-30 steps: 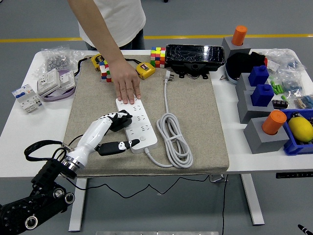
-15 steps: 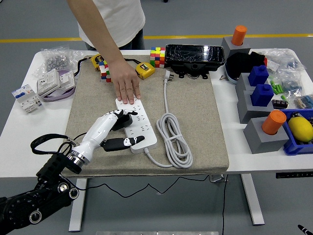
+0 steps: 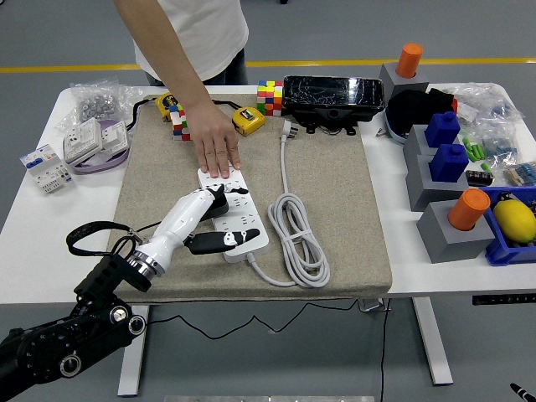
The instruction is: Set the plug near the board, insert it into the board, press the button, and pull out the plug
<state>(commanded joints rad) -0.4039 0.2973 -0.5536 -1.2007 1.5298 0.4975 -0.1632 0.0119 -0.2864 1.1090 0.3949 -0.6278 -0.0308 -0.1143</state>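
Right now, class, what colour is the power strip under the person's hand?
White, clearest in the head view: the power strip lies on the beige mat.

The left arm (image 3: 59,356) is black, with round silver-ringed joints and a loose black cable looped beside its metal wrist collar. The left hand (image 3: 201,219) has a white shell and black-and-white fingers. The person (image 3: 197,33) wears a white top.

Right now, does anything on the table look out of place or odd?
A person's hand lies flat on the far end of the white power strip, pinning it, while the robot's left hand works over the strip. The strip's own plug lies loose on the mat, not connected to anything.
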